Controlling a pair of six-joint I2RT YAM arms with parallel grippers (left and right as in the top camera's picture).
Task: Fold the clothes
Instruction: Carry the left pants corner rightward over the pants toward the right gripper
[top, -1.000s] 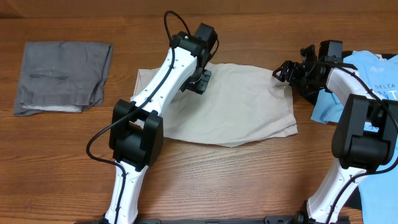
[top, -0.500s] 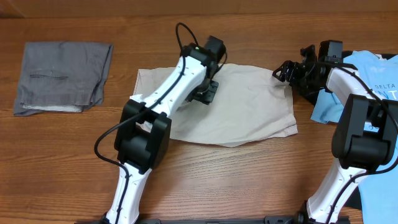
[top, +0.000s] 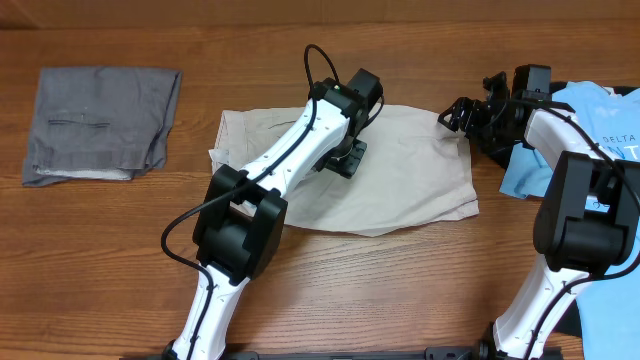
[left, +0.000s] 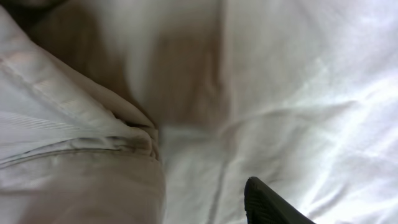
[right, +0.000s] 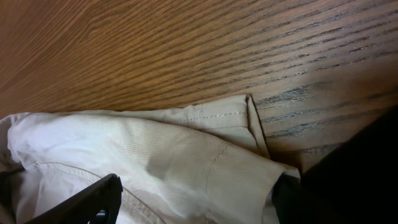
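The beige trousers (top: 410, 185) lie folded flat across the middle of the table. My left gripper (top: 347, 157) is down on their middle. In the left wrist view only one dark fingertip (left: 264, 202) shows over the pale cloth (left: 280, 93). A thick fold of cloth with a seam covers the spot where the other finger would be. My right gripper (top: 461, 115) sits at the trousers' far right corner. Its jaws stand wide open (right: 193, 199), one on each side of the stitched hem corner (right: 205, 155).
A folded grey pair of trousers (top: 100, 125) lies at the far left. A light blue printed T-shirt (top: 600, 130) lies at the right edge, partly under my right arm. Bare wooden table (top: 400, 290) runs along the front.
My left arm has slid to the right and a little toward the front over the trousers. Their left edge has stayed about where it was. The right arm has stayed still.
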